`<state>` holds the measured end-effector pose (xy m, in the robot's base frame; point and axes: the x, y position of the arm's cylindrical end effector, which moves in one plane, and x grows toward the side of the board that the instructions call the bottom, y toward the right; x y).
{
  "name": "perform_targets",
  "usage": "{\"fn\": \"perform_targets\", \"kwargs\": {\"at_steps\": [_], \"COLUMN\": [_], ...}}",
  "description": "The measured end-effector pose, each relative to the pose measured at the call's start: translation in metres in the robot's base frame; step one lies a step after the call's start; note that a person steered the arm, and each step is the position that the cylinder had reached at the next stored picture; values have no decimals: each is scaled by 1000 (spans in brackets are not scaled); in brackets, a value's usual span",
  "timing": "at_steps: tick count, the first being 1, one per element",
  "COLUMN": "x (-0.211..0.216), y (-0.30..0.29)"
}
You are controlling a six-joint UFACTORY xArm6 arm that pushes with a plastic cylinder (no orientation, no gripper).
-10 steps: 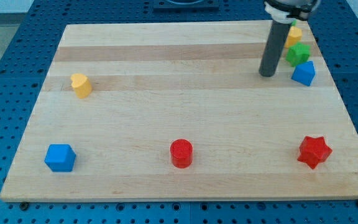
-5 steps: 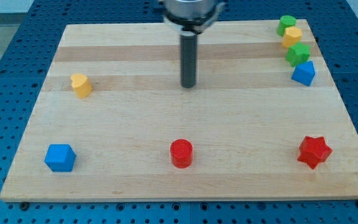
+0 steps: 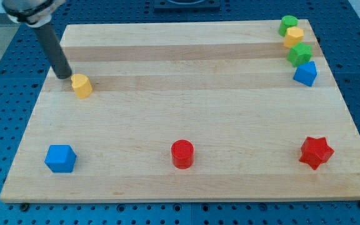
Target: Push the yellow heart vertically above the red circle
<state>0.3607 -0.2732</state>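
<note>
The yellow heart (image 3: 81, 85) lies on the wooden board (image 3: 186, 106) at the view's left. The red circle (image 3: 182, 154) stands near the view's bottom, at the middle. My tip (image 3: 64, 76) rests on the board just to the upper left of the yellow heart, very close to it, with a small gap or light contact that I cannot tell apart. The dark rod rises from the tip toward the view's top left.
A blue cube (image 3: 60, 158) sits at the bottom left and a red star (image 3: 316, 152) at the bottom right. At the top right stand a green block (image 3: 287, 25), a yellow block (image 3: 294, 37), a green star (image 3: 300, 54) and a blue block (image 3: 305, 74).
My tip has swept from the view's top right across the board to the left, and now stands beside the yellow heart. No block has moved.
</note>
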Motion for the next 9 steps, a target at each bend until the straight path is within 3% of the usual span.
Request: {"fn": "perform_targets", "kwargs": {"at_steps": [1,3,9], "x": [9,30,56], "y": [-12,20,226]}}
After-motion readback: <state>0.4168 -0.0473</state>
